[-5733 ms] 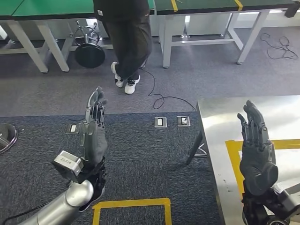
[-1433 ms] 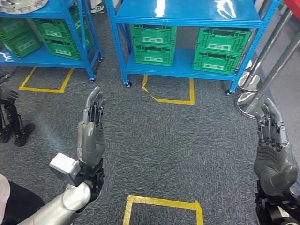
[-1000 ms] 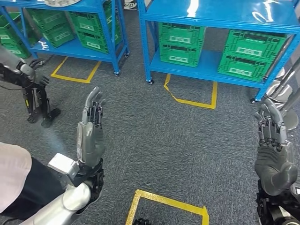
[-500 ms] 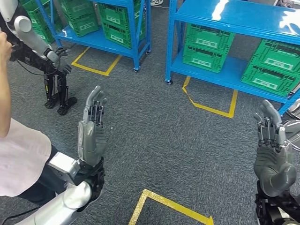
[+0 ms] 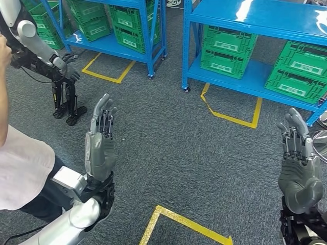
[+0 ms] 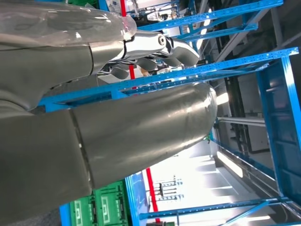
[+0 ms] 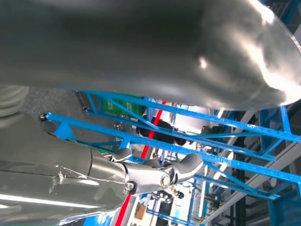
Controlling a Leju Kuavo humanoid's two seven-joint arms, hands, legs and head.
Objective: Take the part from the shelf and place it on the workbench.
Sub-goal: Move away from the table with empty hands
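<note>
Left hand (image 5: 100, 148) and right hand (image 5: 299, 163) raised before blue metal shelf (image 5: 247, 20), fingers apart, holding nothing; ribbed green crates (image 5: 227, 51) beneath.

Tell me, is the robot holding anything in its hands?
No. The left hand and the right hand are both raised, with nothing in them.

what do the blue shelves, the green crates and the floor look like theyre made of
Blue shelves: probably painted steel; glossy top with bright glare, thin perforated uprights.
Green crates: likely moulded plastic; ribbed slatted walls, matte even colour.
Floor: seemingly dark grey carpet; speckled, fuzzy, no shine, with yellow tape lines.
</note>
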